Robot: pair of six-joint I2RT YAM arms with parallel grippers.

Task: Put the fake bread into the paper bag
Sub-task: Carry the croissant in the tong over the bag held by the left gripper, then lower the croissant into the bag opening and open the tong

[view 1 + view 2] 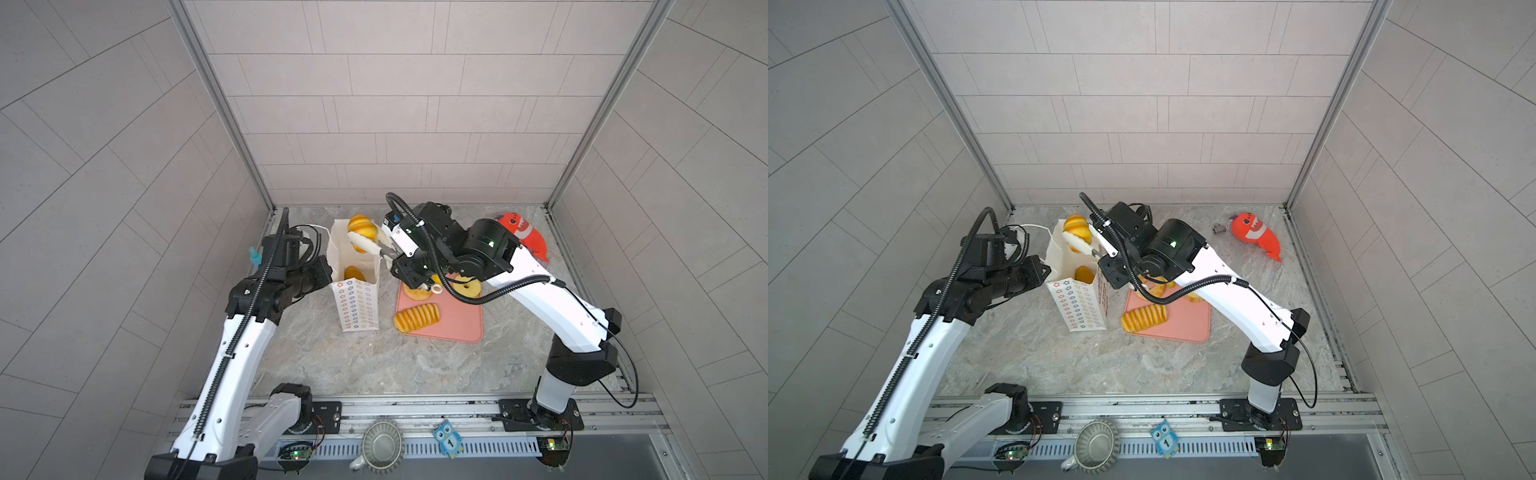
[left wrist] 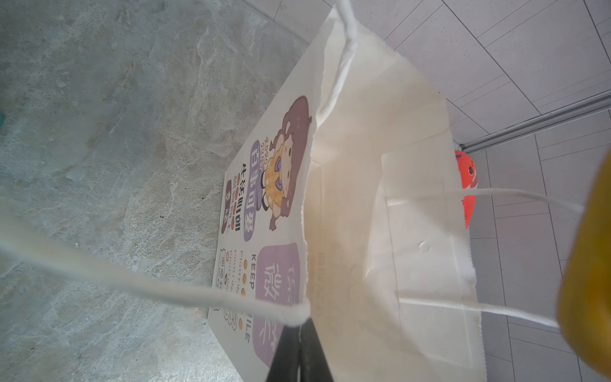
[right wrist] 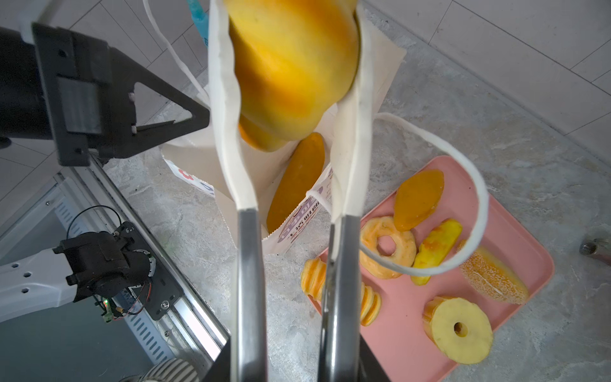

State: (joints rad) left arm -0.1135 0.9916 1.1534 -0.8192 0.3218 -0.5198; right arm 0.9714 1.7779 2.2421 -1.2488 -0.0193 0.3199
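The white paper bag (image 1: 358, 305) (image 1: 1084, 309) stands upright and open, left of the tray. My left gripper (image 1: 328, 268) (image 2: 299, 330) is shut on the bag's rim (image 2: 309, 251) beside a cord handle (image 2: 165, 287). Right above the bag's mouth, my right gripper (image 1: 360, 242) (image 3: 288, 33) is shut on a ridged golden piece of fake bread (image 1: 360, 227) (image 1: 1076, 227) (image 3: 291, 66). An orange loaf (image 1: 354, 274) (image 3: 297, 178) lies inside the bag. Several more pieces lie on the pink tray (image 1: 457, 326) (image 3: 413, 330): a ridged roll (image 1: 415, 318), ring doughnuts (image 3: 370, 261), a sesame bun (image 3: 492, 277).
A red plush fish (image 1: 525, 239) (image 1: 1256, 235) lies at the back right by the wall. The bag's other cord handle (image 3: 476, 198) loops over the tray. A grey fluted cup (image 1: 381, 446) and a blue owl tag (image 1: 448, 444) sit on the front rail.
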